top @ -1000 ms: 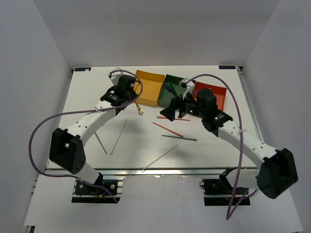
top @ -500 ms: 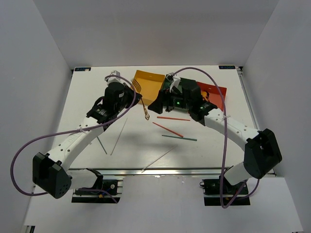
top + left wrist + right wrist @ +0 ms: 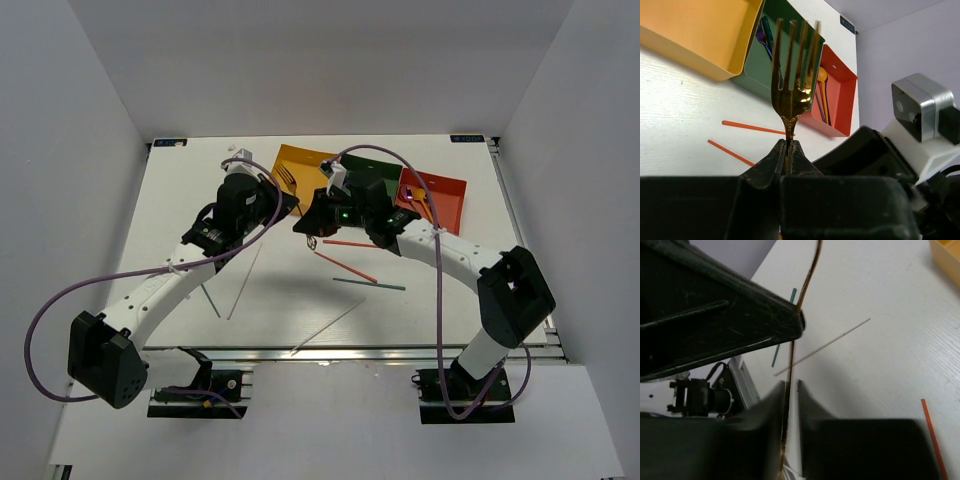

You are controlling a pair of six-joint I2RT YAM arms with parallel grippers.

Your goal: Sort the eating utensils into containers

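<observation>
L gripper (image 3: 789,146): clamped on gold fork (image 3: 795,92) at neck, tines up.
R gripper (image 3: 791,386): fingers narrow, either side of fork handle; pinched or not, can't tell.
Fork pos: aloft btwn arms, by yellow tray (image 3: 308,165).
Loose: red chopstick (image 3: 357,244) on table (image 3: 430,310).

Gold fork (image 3: 793,92) between left gripper (image 3: 790,146) and right gripper (image 3: 791,386) before yellow tray (image 3: 695,56); open table (image 3: 430,318) at near right.

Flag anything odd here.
The gold fork hangs in mid-air with both arms on it: left gripper clamps its neck, right gripper straddles the handle. Whether the right one grips yet, I cannot tell.
</observation>
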